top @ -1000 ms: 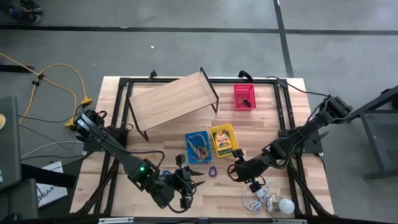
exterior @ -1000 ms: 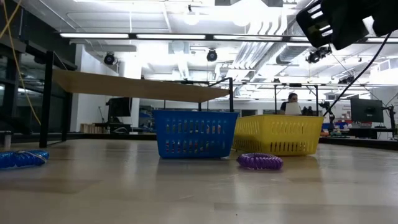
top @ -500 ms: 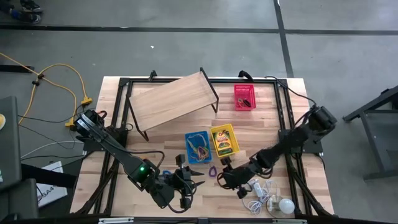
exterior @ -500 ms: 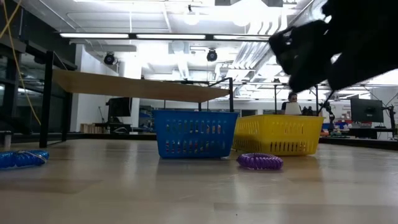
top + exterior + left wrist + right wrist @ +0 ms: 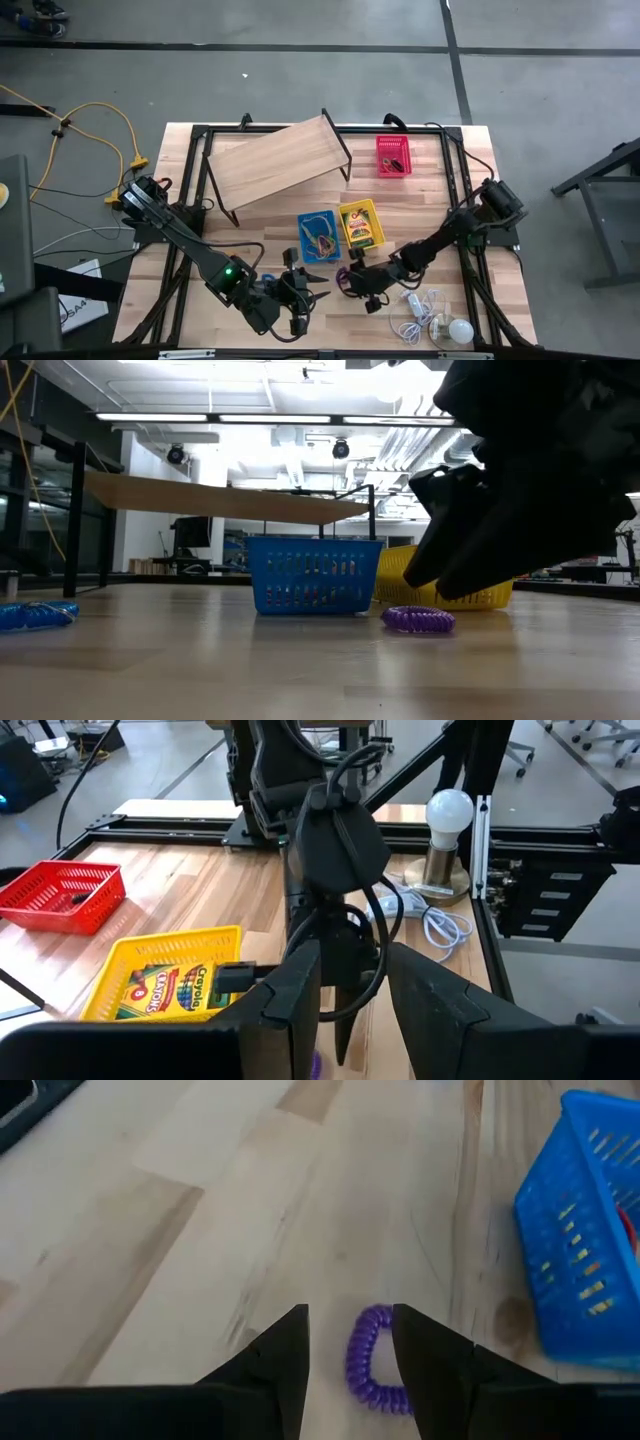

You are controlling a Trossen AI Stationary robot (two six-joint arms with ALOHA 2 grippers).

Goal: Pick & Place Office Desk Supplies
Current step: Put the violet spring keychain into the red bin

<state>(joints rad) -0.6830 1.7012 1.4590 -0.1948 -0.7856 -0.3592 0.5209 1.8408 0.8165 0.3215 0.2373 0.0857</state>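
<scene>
The right hand (image 5: 352, 283) has swept leftward across the counter (image 5: 420, 215) and now hovers released over the purple coil band (image 5: 368, 1359), at six o'clock of the yellow basket (image 5: 359, 226); grasp likely next. Left hand (image 5: 300, 285) waits, released.

A robotics lab or workshop: a butcher-block bench (image 5: 200, 300) stands on a bare concrete floor (image 5: 300, 80). Strip lights (image 5: 250, 418), exposed ceiling ducts (image 5: 420, 440) and distant workstations fill the open hall behind it.
</scene>
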